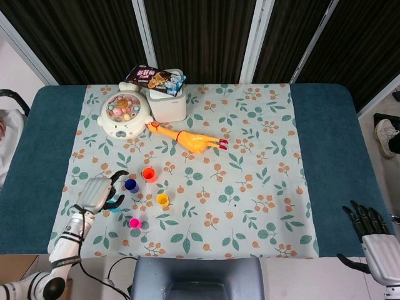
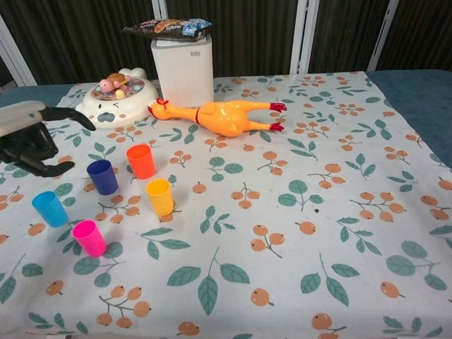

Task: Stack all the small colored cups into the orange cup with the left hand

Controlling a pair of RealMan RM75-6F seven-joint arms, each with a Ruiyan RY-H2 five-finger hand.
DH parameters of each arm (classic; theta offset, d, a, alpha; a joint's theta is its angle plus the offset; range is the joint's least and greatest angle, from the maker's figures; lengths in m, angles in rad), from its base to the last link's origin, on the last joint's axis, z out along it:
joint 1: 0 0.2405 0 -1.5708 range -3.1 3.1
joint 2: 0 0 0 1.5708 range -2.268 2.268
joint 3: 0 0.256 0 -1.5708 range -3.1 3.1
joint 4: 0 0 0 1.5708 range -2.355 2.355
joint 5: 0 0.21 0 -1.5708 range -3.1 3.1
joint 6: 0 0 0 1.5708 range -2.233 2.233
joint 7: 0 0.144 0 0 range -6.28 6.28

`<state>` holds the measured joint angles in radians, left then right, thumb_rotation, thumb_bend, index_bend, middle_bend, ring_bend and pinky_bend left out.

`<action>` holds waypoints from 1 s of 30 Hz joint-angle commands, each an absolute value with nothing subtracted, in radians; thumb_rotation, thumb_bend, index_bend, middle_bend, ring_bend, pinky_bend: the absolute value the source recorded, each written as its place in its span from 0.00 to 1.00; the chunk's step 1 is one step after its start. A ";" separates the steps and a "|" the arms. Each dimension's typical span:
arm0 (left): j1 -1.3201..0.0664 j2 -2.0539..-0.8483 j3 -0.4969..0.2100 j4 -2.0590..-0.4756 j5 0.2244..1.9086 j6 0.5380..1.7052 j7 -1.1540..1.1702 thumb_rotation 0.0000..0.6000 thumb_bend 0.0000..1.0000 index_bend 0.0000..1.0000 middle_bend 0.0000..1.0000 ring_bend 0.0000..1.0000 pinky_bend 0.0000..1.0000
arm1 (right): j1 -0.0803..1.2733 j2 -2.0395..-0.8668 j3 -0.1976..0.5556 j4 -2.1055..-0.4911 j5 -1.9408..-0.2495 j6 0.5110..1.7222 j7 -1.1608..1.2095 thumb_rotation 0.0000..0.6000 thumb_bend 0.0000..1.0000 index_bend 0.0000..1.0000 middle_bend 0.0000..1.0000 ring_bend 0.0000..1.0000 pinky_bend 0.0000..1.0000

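- Your target, the orange cup (image 2: 141, 161), stands upright on the floral tablecloth (image 2: 296, 233), at the far end of the cup cluster, left of the table's middle.
- Around it, all upright and apart: the dark blue cup (image 2: 103, 176) just to its left, the yellow cup (image 2: 159, 196) nearer and slightly right, the light blue cup (image 2: 50, 208) further left and nearer, and the pink cup (image 2: 90, 237) nearest of all.
- Nothing is nested in the orange cup, so stacking looks not yet begun; you appear to be on the approach to a first pick.
- Your left hand (image 1: 100, 194) hovers above the left edge of the cluster, fingers spread and holding nothing, roughly over the light blue cup and beside the dark blue one.
- Next, you will likely need to lower over one cup, close around its wall without knocking its neighbour, and carry it over the orange cup's mouth.
- Your right hand (image 1: 374, 234) rests off the table's near right corner, empty with fingers apart.
- Farther back lie a rubber chicken (image 2: 219, 114), a round animal-faced toy (image 2: 116, 99) and a white box (image 2: 182, 69) topped by a snack packet (image 2: 166, 27).
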<state>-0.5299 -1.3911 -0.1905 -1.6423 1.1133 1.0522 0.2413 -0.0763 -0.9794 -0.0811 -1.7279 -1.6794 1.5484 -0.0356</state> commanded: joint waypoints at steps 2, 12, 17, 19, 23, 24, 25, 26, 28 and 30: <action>-0.601 -1.491 -0.235 -1.574 0.986 1.035 0.354 1.00 0.36 0.26 1.00 1.00 1.00 | -0.076 -0.973 -0.081 -1.727 -1.679 1.551 -0.024 1.00 0.21 0.00 0.00 0.00 0.00; -0.637 -1.562 -0.203 -1.473 0.974 1.023 0.399 1.00 0.36 0.29 1.00 1.00 1.00 | -0.080 -0.967 -0.082 -1.723 -1.685 1.566 -0.002 1.00 0.21 0.00 0.00 0.00 0.00; -0.641 -1.568 -0.192 -1.470 0.963 1.028 0.422 1.00 0.36 0.29 1.00 1.00 1.00 | -0.080 -0.965 -0.083 -1.721 -1.688 1.569 0.004 1.00 0.21 0.00 0.00 0.00 0.00; -0.642 -1.571 -0.190 -1.467 0.960 1.029 0.424 1.00 0.36 0.29 1.00 1.00 1.00 | -0.080 -0.965 -0.083 -1.720 -1.689 1.570 0.006 1.00 0.21 0.00 0.00 0.00 0.00; -0.644 -1.575 -0.181 -1.449 0.947 1.031 0.447 1.00 0.36 0.30 1.00 1.00 1.00 | -0.082 -0.964 -0.083 -1.719 -1.692 1.574 0.010 1.00 0.21 0.00 0.00 0.00 0.00; -0.644 -1.577 -0.179 -1.444 0.946 1.034 0.450 1.00 0.36 0.30 1.00 1.00 1.00 | -0.081 -0.964 -0.083 -1.718 -1.691 1.574 0.010 1.00 0.21 0.00 0.00 0.00 0.00; -0.644 -1.578 -0.177 -1.439 0.948 1.037 0.453 1.00 0.36 0.30 1.00 1.00 1.00 | -0.081 -0.963 -0.083 -1.718 -1.691 1.573 0.010 1.00 0.21 0.00 0.00 0.00 0.00; -0.642 -1.578 -0.175 -1.436 0.952 1.042 0.452 1.00 0.36 0.30 1.00 1.00 1.00 | -0.081 -0.963 -0.083 -1.718 -1.690 1.572 0.010 1.00 0.21 0.00 0.00 0.00 0.00; -0.639 -1.576 -0.172 -1.434 0.957 1.045 0.448 1.00 0.36 0.30 1.00 1.00 1.00 | -0.080 -0.964 -0.082 -1.719 -1.689 1.570 0.008 1.00 0.21 0.00 0.00 0.00 0.00; -0.637 -1.573 -0.170 -1.430 0.960 1.047 0.446 1.00 0.36 0.30 1.00 1.00 1.00 | -0.079 -0.964 -0.083 -1.719 -1.689 1.569 0.006 1.00 0.21 0.00 0.00 0.00 0.00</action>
<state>-0.6380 -1.5738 -0.1705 -1.4305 0.9593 1.0462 0.4466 -0.0794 -0.9644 -0.0828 -1.7194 -1.6889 1.5686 0.0063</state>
